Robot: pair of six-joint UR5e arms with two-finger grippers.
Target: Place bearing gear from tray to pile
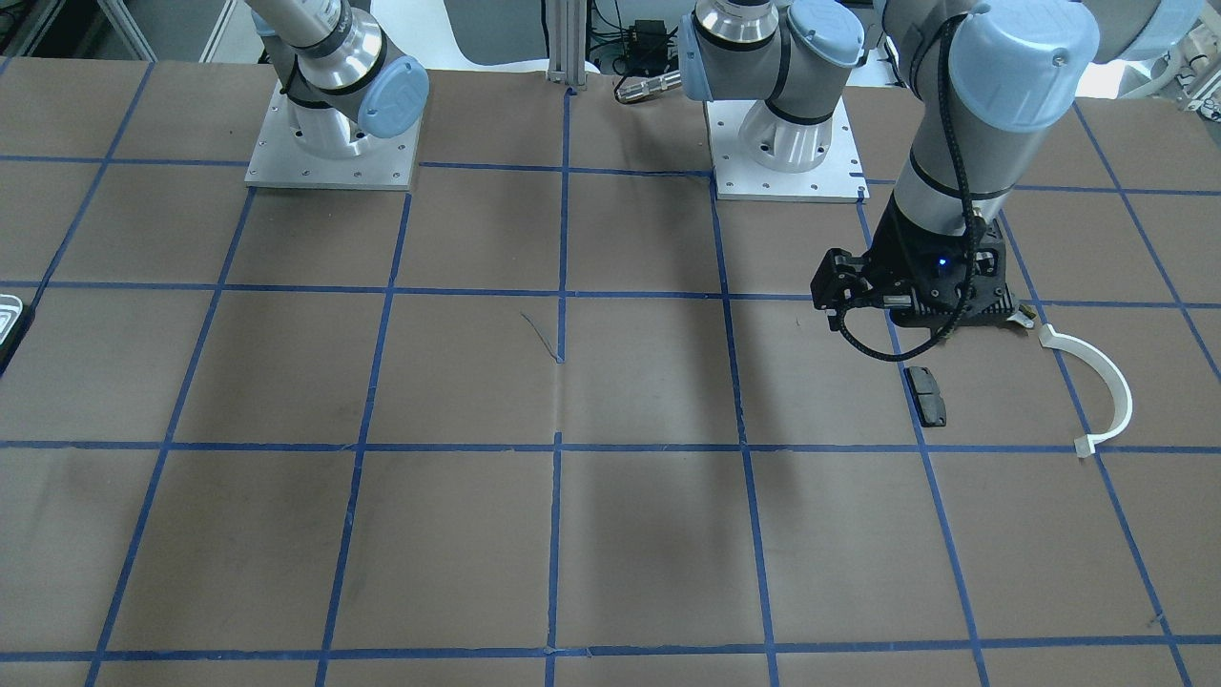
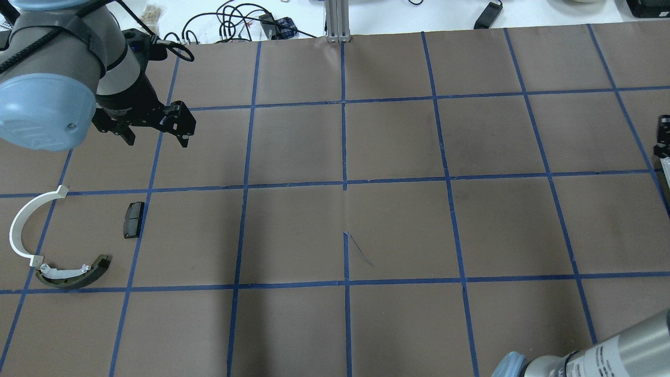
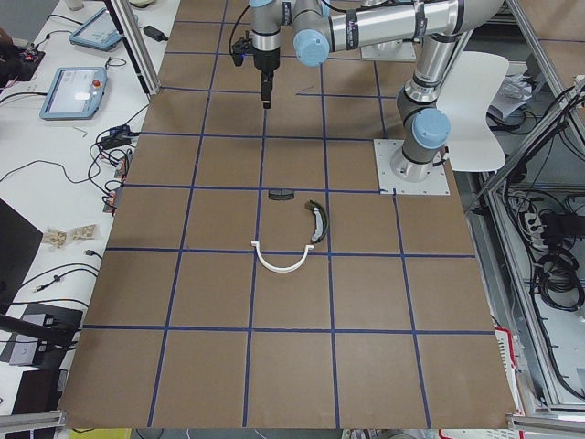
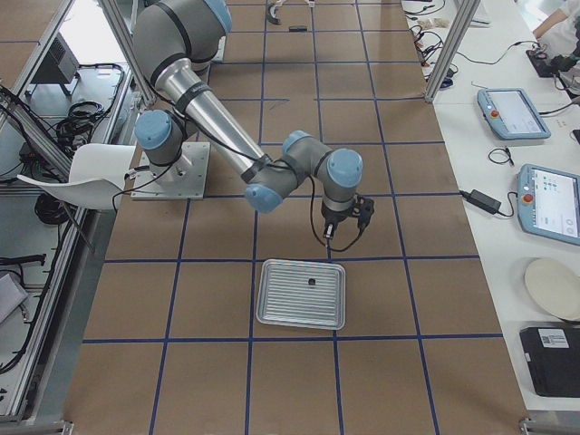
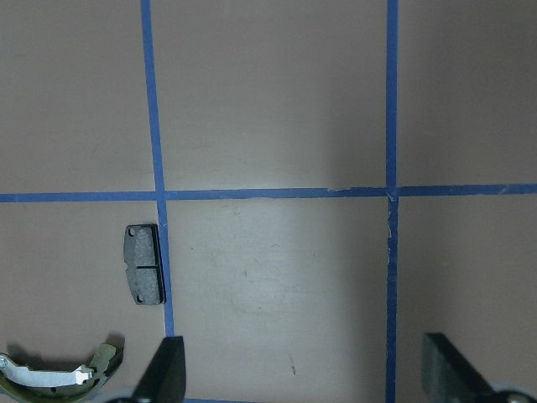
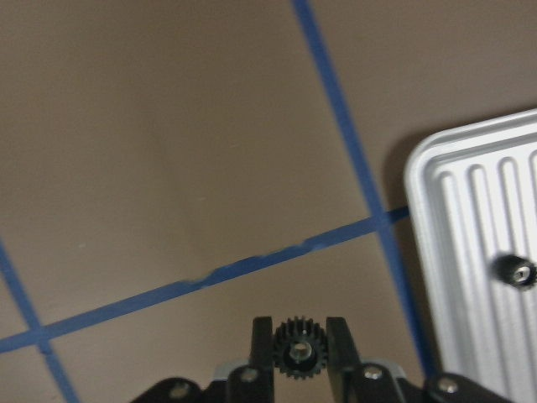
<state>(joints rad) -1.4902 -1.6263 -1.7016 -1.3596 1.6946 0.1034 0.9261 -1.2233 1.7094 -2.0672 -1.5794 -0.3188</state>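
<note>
My right gripper [image 6: 299, 337] is shut on a small black bearing gear [image 6: 299, 356] and holds it above the brown table, just beside the tray's corner. In the exterior right view this gripper [image 4: 332, 237] hangs just beyond the silvery tray [image 4: 302, 293]. Another small black part [image 6: 513, 270] lies in the tray [image 6: 470, 218]. The pile lies at the other end of the table: an olive brake shoe [image 2: 73, 272], a white arc [image 2: 21, 225] and a black pad [image 2: 133, 220]. My left gripper [image 2: 156, 137] is open and empty above bare table beside the pile, its fingers [image 5: 164, 371] wide apart.
Blue tape lines divide the brown table into squares. The two arm bases [image 1: 332, 143] stand on metal plates on the robot's side. A corner of the tray [image 1: 8, 320] shows at the table's end. Cables and tablets [image 4: 550, 201] lie on the white side bench.
</note>
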